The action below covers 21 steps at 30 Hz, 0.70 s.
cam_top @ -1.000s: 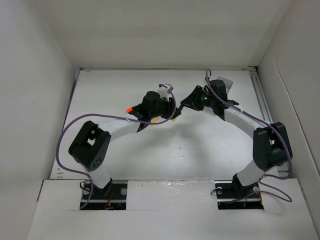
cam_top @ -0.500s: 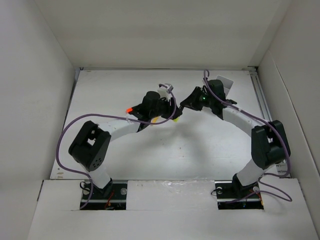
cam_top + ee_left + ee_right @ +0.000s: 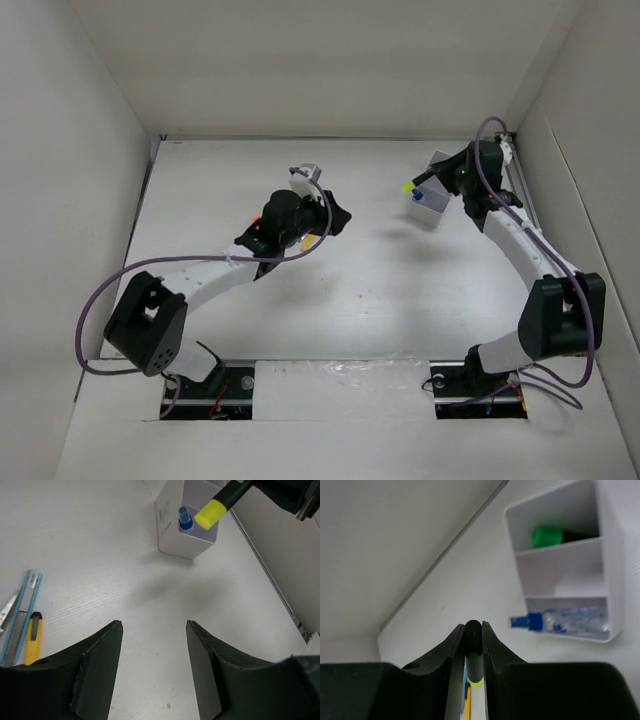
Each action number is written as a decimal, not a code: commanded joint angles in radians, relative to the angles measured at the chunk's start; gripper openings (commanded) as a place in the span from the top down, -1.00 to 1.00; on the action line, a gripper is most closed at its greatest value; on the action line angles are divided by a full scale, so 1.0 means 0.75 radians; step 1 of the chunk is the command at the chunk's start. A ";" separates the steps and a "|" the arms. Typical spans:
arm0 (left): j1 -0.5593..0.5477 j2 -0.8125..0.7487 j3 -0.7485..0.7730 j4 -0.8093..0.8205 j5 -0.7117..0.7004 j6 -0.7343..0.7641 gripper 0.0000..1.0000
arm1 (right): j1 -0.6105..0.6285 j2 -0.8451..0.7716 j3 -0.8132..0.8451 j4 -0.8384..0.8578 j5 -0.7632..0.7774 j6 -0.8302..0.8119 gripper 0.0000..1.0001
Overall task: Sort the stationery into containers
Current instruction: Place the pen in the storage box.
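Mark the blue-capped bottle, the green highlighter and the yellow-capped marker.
blue-capped bottle (image 3: 575,618): right wrist view, clear body.
green highlighter (image 3: 547,536): right wrist view, green cap.
yellow-capped marker (image 3: 210,513): left wrist view, yellow cap.

The table (image 3: 125,570) is matt white with a fine woodgrain texture. The tray (image 3: 615,580) is smooth, opaque white plastic, and the blue-capped clear bottle (image 3: 575,619) looks like glossy plastic. The yellow-capped highlighter (image 3: 210,514) is smooth plastic. The fingers (image 3: 95,665) of the left gripper (image 3: 152,630) are matt black plastic.
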 commanded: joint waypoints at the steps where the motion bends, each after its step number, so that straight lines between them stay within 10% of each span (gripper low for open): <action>1: 0.023 -0.111 -0.054 -0.026 -0.148 -0.036 0.00 | -0.016 -0.027 0.139 -0.078 0.467 0.044 0.96; 9: 0.053 -0.300 -0.187 -0.106 -0.440 -0.079 -0.06 | -0.042 0.102 0.294 -0.119 0.991 0.045 0.96; 21: 0.053 -0.331 -0.119 -0.349 -0.702 -0.214 -0.06 | -0.042 0.398 0.587 -0.205 1.161 -0.052 1.00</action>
